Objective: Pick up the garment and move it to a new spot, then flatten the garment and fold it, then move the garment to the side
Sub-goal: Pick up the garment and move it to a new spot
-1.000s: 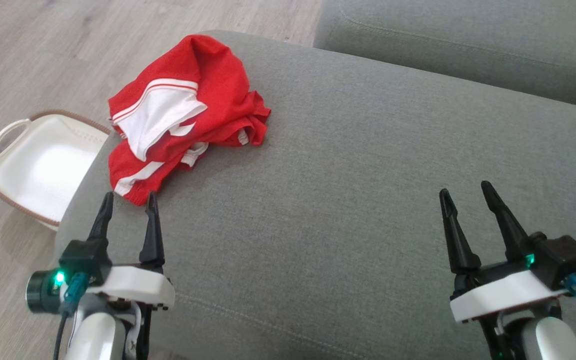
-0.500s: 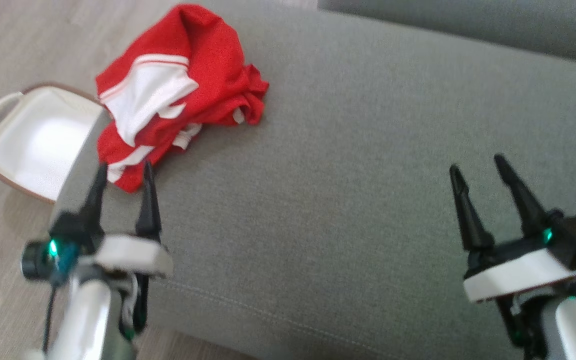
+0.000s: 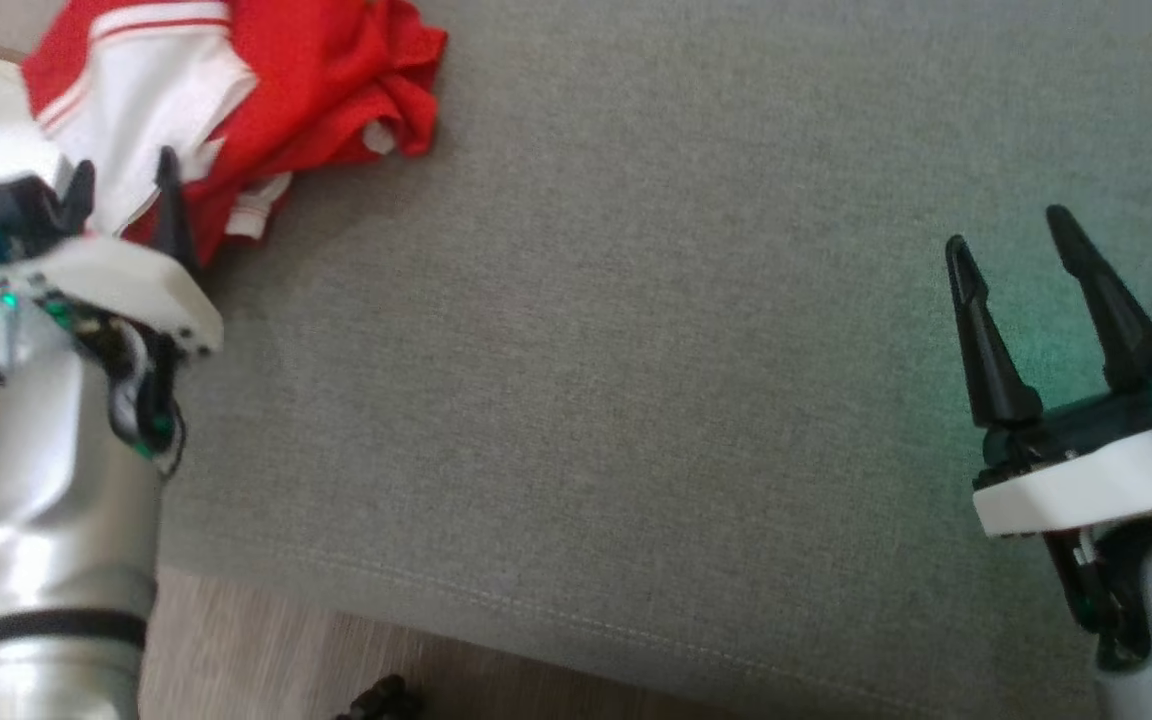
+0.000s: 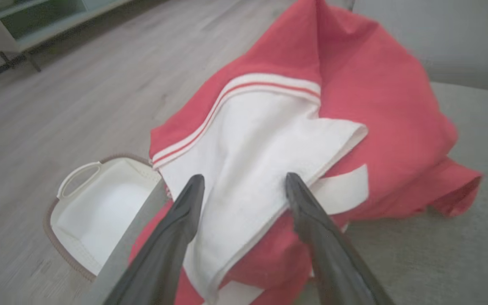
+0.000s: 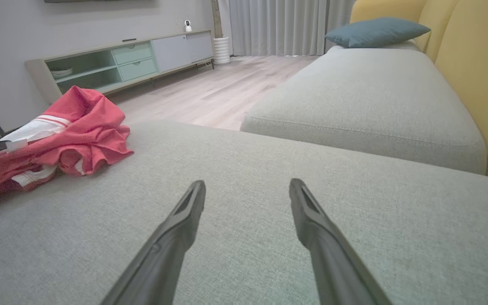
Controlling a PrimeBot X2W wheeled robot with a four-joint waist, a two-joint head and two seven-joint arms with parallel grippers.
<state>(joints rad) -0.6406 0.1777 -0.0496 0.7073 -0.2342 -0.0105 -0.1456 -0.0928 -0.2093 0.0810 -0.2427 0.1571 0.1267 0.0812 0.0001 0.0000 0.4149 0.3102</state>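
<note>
Left claw (image 3: 126,162): fingers spread, nothing between them. The tips are over the white panel of the red-and-white garment (image 4: 375,106); touching or just above, can't tell. The garment sits crumpled at the left end of the grey sofa cushion (image 3: 586,350), straight ahead of this claw, and its lower fold reaches the cushion's left edge. Left of the claw and lower down, a white handled basket (image 4: 100,203) stands on the wood floor (image 4: 57,106), partly hidden behind the cushion edge. Head view crops the garment's top and is blurred around the left arm. Garment type isn't readable: bunched, white trim with red stripes.

Right of this claw the cushion is bare and open all the way to the right claw (image 3: 1007,230). That one is also spread wide and empty, over bare cushion, with the garment well apart to its left. The cushion's front seam edge runs behind both claws, on the robot's side. A small dark item (image 3: 381,695) lies on the floor there, unidentifiable.

Ahead-right of the right claw: second grey seat (image 5: 367,97), teal pillow (image 5: 375,31), yellow backrest (image 5: 472,63). Ahead-left, across the floor: low cabinet (image 5: 121,59).
</note>
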